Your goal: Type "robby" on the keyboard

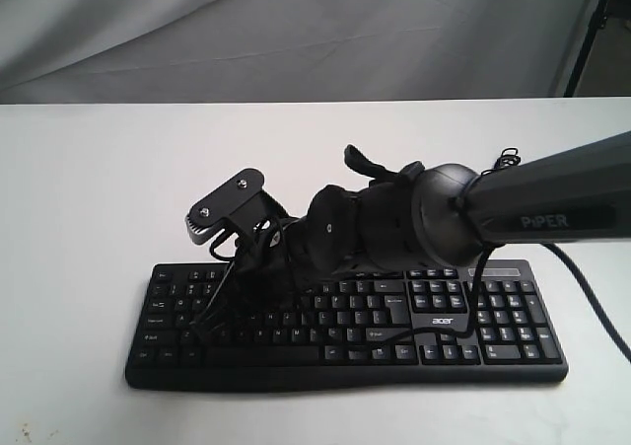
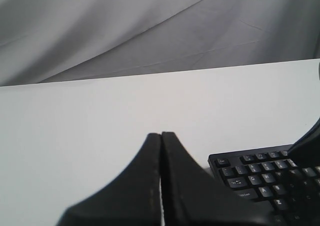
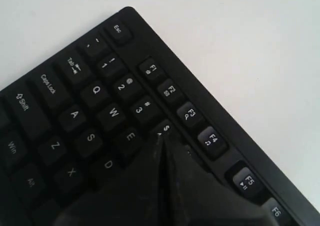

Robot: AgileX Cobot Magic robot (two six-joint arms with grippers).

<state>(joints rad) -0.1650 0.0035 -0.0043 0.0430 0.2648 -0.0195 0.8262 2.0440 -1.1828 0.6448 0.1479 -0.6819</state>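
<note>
The black keyboard [image 1: 444, 319] with white legends and an "acer" logo lies on the white table [image 1: 89, 198], near the front edge. My right arm reaches across it from the right. The right gripper [image 1: 237, 285] is shut and empty, its tips [image 3: 162, 137] low over the keyboard [image 3: 95, 90] beside the 4 key, just past E, and whether they touch a key cannot be told. In the left wrist view my left gripper [image 2: 161, 134] is shut with nothing in it, over bare table off the Esc corner of the keyboard [image 2: 260, 178]. It is out of the exterior view.
A grey cloth backdrop [image 1: 296, 31] hangs behind the table. A thin black cable [image 1: 508, 157] loops on the table behind the right arm. A dark stand leg [image 1: 592, 31] rises at the far right.
</note>
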